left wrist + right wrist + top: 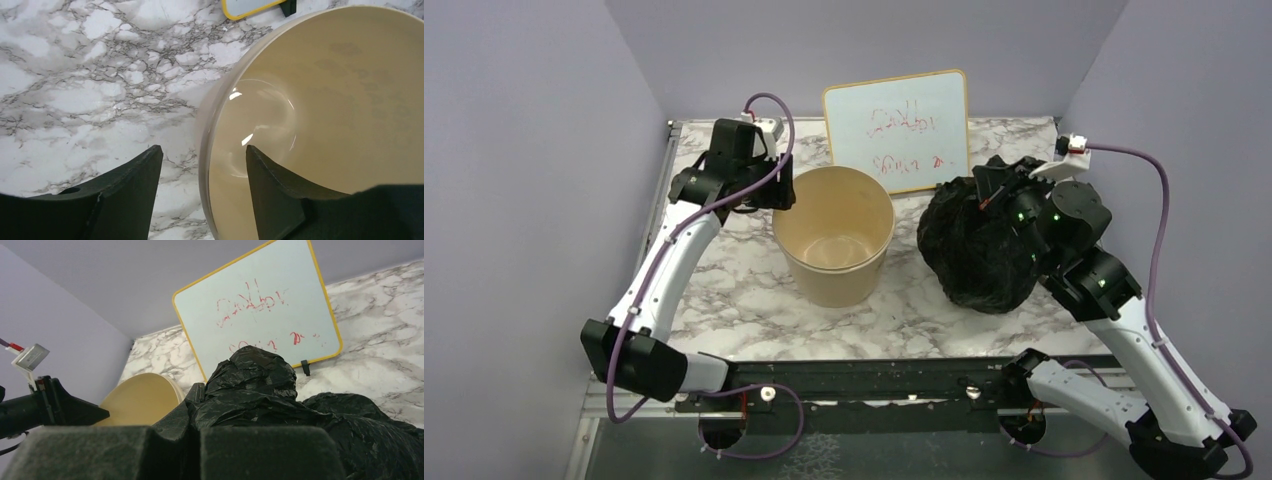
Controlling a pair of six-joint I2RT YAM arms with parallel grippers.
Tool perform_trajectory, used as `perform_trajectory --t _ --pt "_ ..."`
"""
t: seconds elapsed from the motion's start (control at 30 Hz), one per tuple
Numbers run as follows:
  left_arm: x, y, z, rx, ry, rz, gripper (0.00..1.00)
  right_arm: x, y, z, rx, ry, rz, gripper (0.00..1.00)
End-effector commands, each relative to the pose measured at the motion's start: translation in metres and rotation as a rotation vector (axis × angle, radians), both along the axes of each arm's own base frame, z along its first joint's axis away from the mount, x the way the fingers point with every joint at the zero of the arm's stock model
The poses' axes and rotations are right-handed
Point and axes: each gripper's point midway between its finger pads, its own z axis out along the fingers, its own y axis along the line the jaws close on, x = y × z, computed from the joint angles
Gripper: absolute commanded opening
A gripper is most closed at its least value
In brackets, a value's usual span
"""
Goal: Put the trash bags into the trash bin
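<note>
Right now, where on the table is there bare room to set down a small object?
The widest bare marble is the front strip, between the trash bin and trash bag and the black rail. A smaller patch lies between the left arm and the bin. Crowded: the narrow gap between bin and bag, with the whiteboard just behind.

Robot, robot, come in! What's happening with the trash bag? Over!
Left gripper open, straddling trash bin rim. Right gripper shut on trash bag, beside the bin. Nothing between bag and bin. Over.
</note>
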Motion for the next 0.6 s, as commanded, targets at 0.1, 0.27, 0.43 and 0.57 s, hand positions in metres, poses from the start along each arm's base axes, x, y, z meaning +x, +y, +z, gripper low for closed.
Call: perform_trajectory --t 0.1,0.27,0.43,0.57 --pt "-0.012 0.004 0.074 -0.123 -0.277 0.053 0.67 0.0 0.021 0.009 -0.044 0.02 0.105 0.01" --pt "-0.04 -0.025 0.126 -0.389 -0.425 -0.05 0.67 0.004 0.013 0.014 -0.071 0.056 0.053 0.01" --pt "-0.072 -0.081 0.147 -0.58 -0.387 -0.324 0.67 0.003 -0.008 0.012 -0.163 0.107 -0.033 0.01" --pt "-0.1 -0.13 0.143 -0.593 -0.377 -0.46 0.68 0.006 -0.006 -0.01 -0.219 0.198 -0.028 0.01"
